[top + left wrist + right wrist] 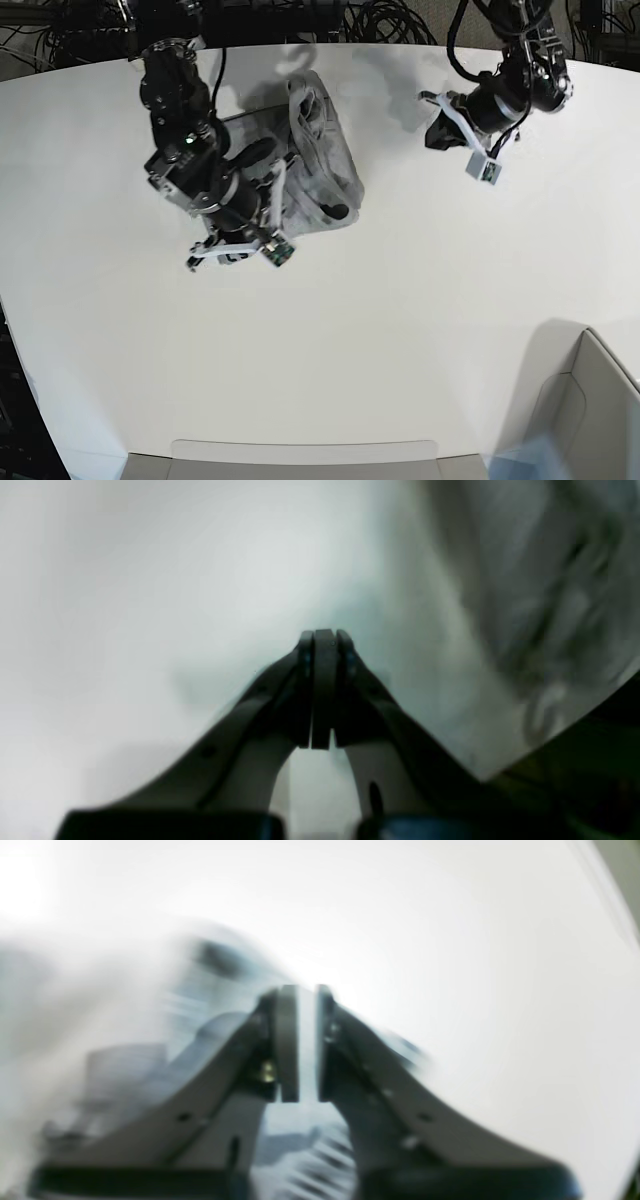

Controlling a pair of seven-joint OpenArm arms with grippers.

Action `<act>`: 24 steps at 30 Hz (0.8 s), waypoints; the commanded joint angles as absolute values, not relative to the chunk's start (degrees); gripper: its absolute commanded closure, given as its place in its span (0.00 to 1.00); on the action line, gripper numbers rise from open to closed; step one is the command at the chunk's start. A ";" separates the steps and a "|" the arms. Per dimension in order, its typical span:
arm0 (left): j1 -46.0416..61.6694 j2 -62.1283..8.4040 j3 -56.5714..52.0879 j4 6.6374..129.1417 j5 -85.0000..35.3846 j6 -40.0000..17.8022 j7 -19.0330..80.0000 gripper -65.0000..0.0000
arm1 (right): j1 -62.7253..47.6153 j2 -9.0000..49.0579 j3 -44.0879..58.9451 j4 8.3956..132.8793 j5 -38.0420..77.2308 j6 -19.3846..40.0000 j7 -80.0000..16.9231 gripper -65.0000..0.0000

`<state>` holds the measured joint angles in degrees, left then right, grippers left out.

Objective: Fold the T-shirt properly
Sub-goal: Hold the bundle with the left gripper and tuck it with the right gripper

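T-shirt (315, 160) beside right pincer (262, 200)

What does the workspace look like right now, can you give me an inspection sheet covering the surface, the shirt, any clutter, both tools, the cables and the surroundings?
Surface: white table, mostly bare.
Job's things: grey T-shirt lies fairly flat at the far side of the table, partly folded.
Clutter: nothing seen on the table apart from the shirt.
Grippers: left tool is shut on nothing, above bare table, clear of the shirt. Right tool is at the shirt's edge with jaws nearly together; the blurred wrist view does not show cloth between them.
Cables: dark cable bundles run behind the table's far edge.
Surroundings: a pale box-like corner sits at the near edge; its contents cannot be told.
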<state>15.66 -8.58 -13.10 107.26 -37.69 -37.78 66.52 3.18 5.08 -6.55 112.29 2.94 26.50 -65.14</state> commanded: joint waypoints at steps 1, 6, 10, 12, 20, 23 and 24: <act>14.73 -8.66 -11.91 109.05 -39.08 -38.29 65.27 1.00 | 4.79 5.93 -4.35 112.48 4.62 26.07 -63.87 1.00; 10.68 -6.11 -4.00 112.48 -39.16 -38.29 61.85 1.00 | 5.85 13.67 4.00 105.19 12.35 26.07 -63.87 1.00; 10.15 -4.26 3.03 112.48 -38.64 -38.29 59.82 1.00 | 5.14 18.15 10.42 99.30 20.18 26.07 -63.78 1.00; 10.33 -4.26 6.64 112.48 -38.64 -38.29 58.51 1.00 | 4.00 19.47 13.58 96.92 22.81 26.07 -63.69 1.00; 8.22 -4.62 20.97 109.58 -27.30 -37.67 54.46 1.00 | 2.77 21.58 16.40 93.41 24.31 26.07 -63.43 1.00; 7.96 -4.62 26.07 106.33 -19.56 -37.67 54.11 1.00 | 2.77 21.23 16.13 93.23 24.31 26.07 -63.43 1.00; 7.87 -4.62 26.86 105.36 -17.54 -37.58 54.11 1.00 | 2.77 21.14 16.04 93.32 24.31 26.07 -63.43 1.00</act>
<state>8.14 -4.95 26.68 104.29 -16.08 -37.32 55.40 1.74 20.27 15.70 92.29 23.86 25.91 -64.42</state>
